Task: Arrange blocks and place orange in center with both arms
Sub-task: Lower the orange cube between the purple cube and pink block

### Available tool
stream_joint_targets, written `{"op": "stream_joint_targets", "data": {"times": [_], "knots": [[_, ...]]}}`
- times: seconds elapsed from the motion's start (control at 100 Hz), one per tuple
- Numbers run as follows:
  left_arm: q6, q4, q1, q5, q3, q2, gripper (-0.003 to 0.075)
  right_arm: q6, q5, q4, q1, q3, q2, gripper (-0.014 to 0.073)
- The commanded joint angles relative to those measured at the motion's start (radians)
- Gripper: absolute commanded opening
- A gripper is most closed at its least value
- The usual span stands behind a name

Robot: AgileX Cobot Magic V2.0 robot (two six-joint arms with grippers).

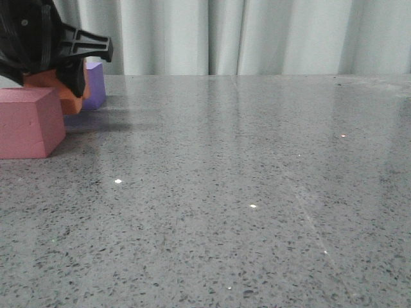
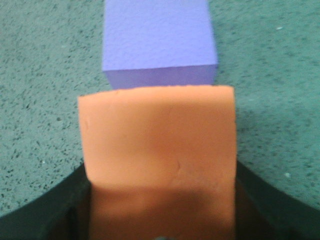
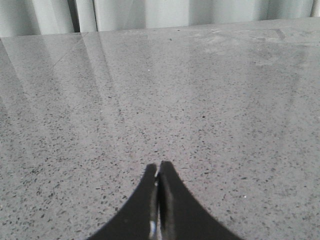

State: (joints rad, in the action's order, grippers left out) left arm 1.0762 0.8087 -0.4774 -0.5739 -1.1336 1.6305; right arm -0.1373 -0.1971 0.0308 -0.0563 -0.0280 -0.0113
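My left gripper [image 1: 67,67] is shut on the orange cube [image 1: 64,96] at the far left of the front view, and holds it just off or at the tabletop. In the left wrist view the orange cube [image 2: 159,150] fills the space between the black fingers [image 2: 55,210]. The purple cube [image 1: 95,85] stands right behind it and also shows in the left wrist view [image 2: 159,40]. The dusty pink cube [image 1: 29,122] stands in front of them, nearer the camera. My right gripper [image 3: 158,170] is shut and empty over bare tabletop; it does not show in the front view.
The grey speckled tabletop [image 1: 244,179] stretches to the right of the cubes. A pale curtain [image 1: 257,35] hangs behind the table's far edge.
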Motion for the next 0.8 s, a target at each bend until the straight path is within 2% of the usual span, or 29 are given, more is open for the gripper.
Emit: {"op": "stream_joint_targets", "data": {"times": [0.0, 0.24, 0.58, 0.71, 0.79], "knots": [[0.002, 0.007, 0.010, 0.038, -0.022, -0.025, 0.0054, 0.008, 0.085, 0.004, 0.005, 0.015, -0.024, -0.0067], [-0.003, 0.007, 0.010, 0.102, -0.021, -0.001, 0.0054, 0.008, 0.085, 0.004, 0.005, 0.015, -0.024, -0.0067], [-0.029, 0.002, 0.010, 0.083, -0.021, 0.004, 0.0063, 0.008, 0.085, 0.004, 0.005, 0.015, -0.024, -0.0067], [-0.034, 0.001, 0.010, 0.068, -0.021, 0.004, 0.0155, 0.008, 0.085, 0.004, 0.005, 0.015, -0.024, -0.0067], [-0.038, -0.002, 0.010, 0.068, -0.021, 0.004, 0.0272, 0.008, 0.085, 0.004, 0.005, 0.015, -0.024, -0.0067]]}}
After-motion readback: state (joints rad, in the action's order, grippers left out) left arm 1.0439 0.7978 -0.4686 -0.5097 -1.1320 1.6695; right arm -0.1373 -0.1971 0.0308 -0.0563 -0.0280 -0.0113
